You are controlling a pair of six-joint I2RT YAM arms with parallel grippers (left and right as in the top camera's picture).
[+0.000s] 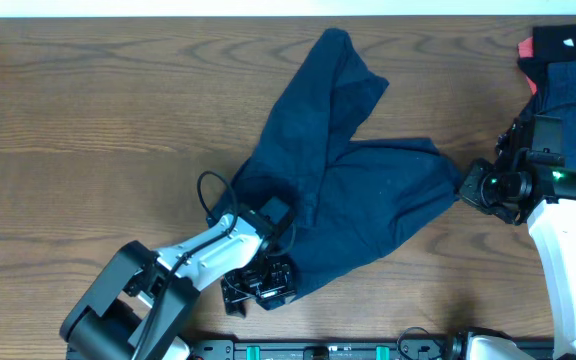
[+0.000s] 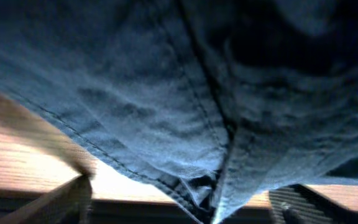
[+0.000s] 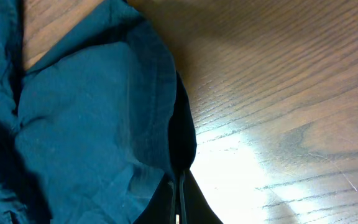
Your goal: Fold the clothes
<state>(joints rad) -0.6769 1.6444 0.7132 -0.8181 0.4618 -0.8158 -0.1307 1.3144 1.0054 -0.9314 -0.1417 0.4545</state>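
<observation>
A dark navy-blue garment (image 1: pixel 368 190) lies crumpled on the wooden table, with one leg reaching up toward the far edge. My left gripper (image 1: pixel 263 285) is at its lower left edge. In the left wrist view the fingers (image 2: pixel 185 205) are spread wide, and a seamed fold of the navy cloth (image 2: pixel 166 93) hangs between them. My right gripper (image 1: pixel 463 188) is at the garment's right corner. In the right wrist view its fingers (image 3: pixel 179 186) are pressed together on the edge of the navy cloth (image 3: pixel 86 124).
A pile of other clothes (image 1: pixel 573 85) lies at the far right corner: a black piece with a small white label (image 1: pixel 568 42), a red piece (image 1: pixel 525 47) and a navy one. The right arm's body is over part of it. Bare wood lies to the left (image 1: pixel 88 130).
</observation>
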